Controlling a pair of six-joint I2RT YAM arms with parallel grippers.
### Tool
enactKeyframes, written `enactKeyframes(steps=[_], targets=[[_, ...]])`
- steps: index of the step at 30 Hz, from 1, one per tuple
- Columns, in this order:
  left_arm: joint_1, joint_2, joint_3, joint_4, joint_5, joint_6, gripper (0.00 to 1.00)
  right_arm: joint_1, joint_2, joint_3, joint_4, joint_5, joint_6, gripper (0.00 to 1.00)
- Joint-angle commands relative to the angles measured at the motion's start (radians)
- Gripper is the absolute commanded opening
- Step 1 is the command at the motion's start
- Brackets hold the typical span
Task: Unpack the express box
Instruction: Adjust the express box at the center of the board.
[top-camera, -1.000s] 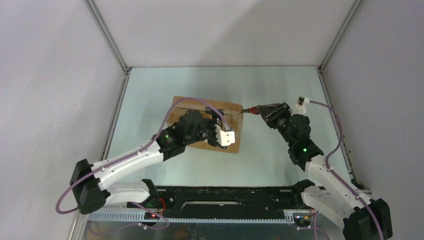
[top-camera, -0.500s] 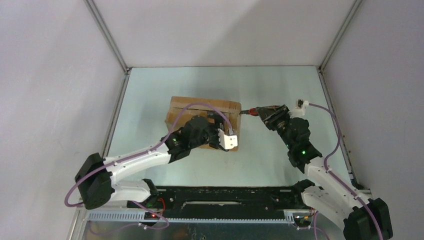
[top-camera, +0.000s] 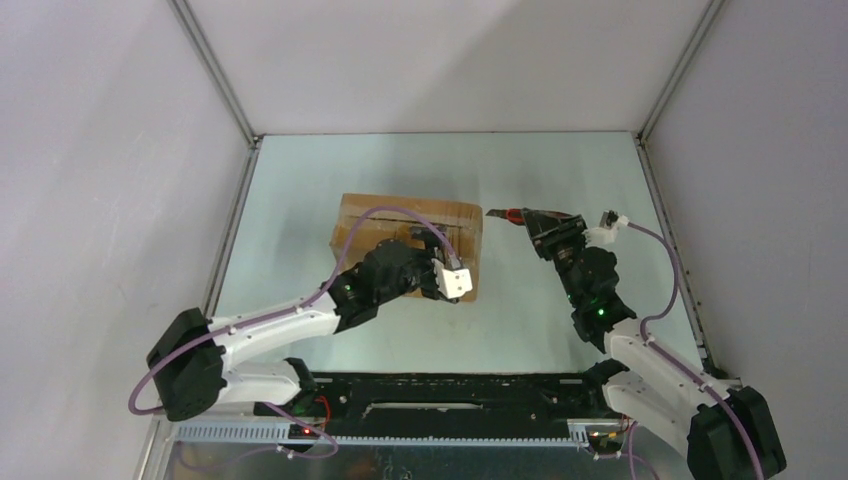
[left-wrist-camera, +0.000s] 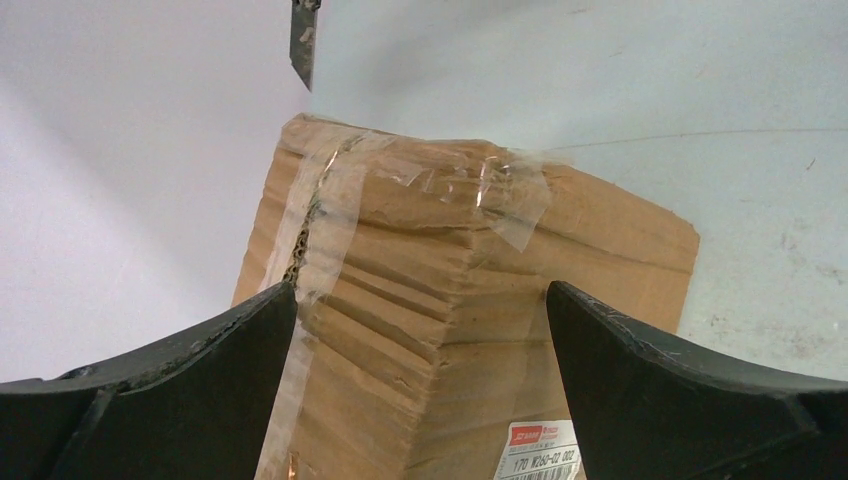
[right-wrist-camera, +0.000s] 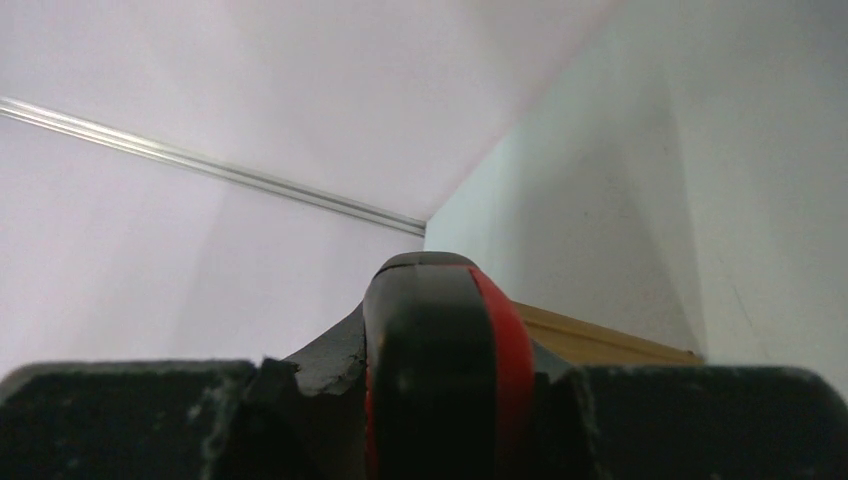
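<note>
The express box (top-camera: 400, 213) is a brown, creased cardboard carton lying mid-table, with clear tape (left-wrist-camera: 330, 190) along its seam and a small white label (left-wrist-camera: 540, 460) on its side. My left gripper (top-camera: 438, 262) hovers open over the box's near right end. Its dark fingers (left-wrist-camera: 200, 380) stand either side of a box corner (left-wrist-camera: 450, 300) without closing on it. My right gripper (top-camera: 545, 225) is shut on a black and red utility knife (right-wrist-camera: 440, 370). The blade tip (top-camera: 492, 212) points left, a little apart from the box's right end, and also shows as the blade tip (left-wrist-camera: 303, 40) above the box.
Grey enclosure walls with aluminium frame rails (top-camera: 215, 70) surround the pale green table (top-camera: 560, 170). Purple cables loop over both arms. The arm bases sit on a black rail (top-camera: 450, 405) at the near edge.
The right gripper has drawn the knife back from the box's right end, to the right and slightly up. The left arm has shifted a little toward the near edge, gripper still open.
</note>
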Motion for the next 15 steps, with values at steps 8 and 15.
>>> enactKeyframes(steps=[8,15], targets=[[-0.01,-0.074,-0.027,0.039,-0.049,-0.09,0.98,0.046,0.075,0.013,0.162,0.083,0.034,0.0],[-0.034,-0.102,0.048,-0.074,0.006,-0.1,0.97,0.05,0.096,0.013,0.174,0.084,0.036,0.0]])
